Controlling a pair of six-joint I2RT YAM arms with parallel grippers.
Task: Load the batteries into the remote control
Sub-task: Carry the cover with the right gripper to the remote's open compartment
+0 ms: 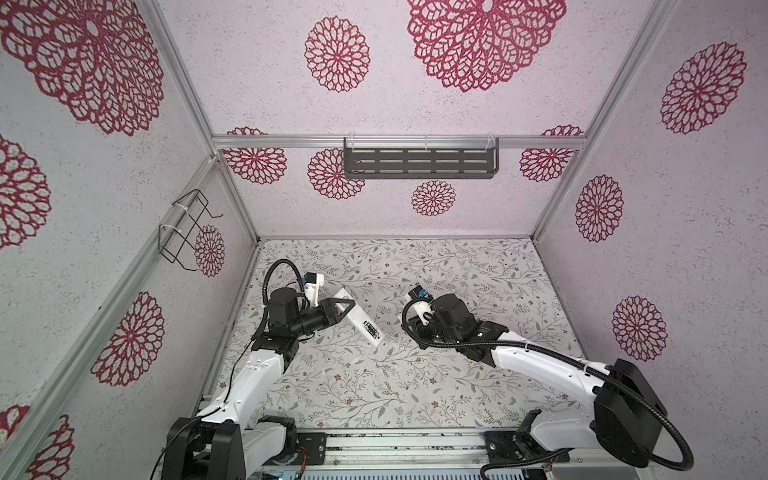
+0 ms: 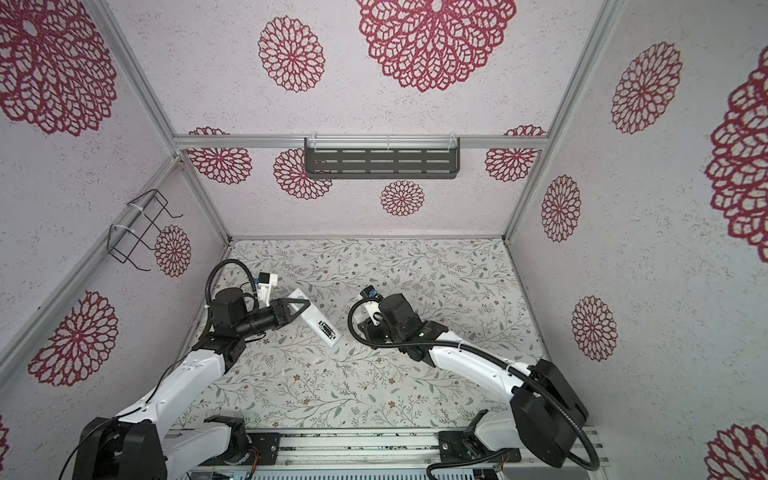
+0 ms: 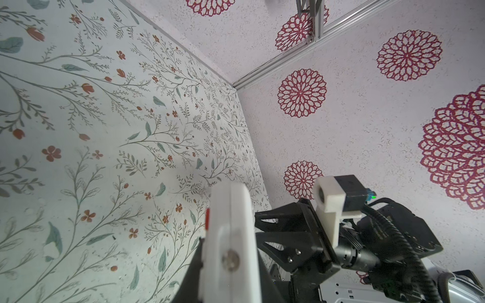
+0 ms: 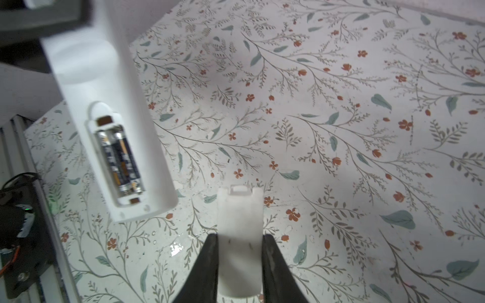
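My left gripper [image 1: 345, 308] [image 2: 301, 308] is shut on the remote control [image 1: 360, 320] [image 2: 318, 321], a slim white bar held above the table with its back side up. In the left wrist view the remote control [image 3: 231, 230] stands edge-on between the black jaws of the left gripper [image 3: 228, 259]. In the right wrist view its battery compartment lies open, and two dark batteries [image 4: 119, 160] sit side by side in it. My right gripper [image 4: 240, 237] is shut on the white battery cover [image 4: 240, 217], a little way off the remote's end. In both top views the right fingers are hidden under the wrist [image 1: 449, 320].
The flowered table mat [image 1: 457, 395] lies between patterned walls. A grey slotted shelf [image 1: 420, 162] hangs on the back wall. A black wire basket [image 1: 187, 230] hangs on the left wall. The arm bases stand on the rail [image 1: 399, 446] at the front edge.
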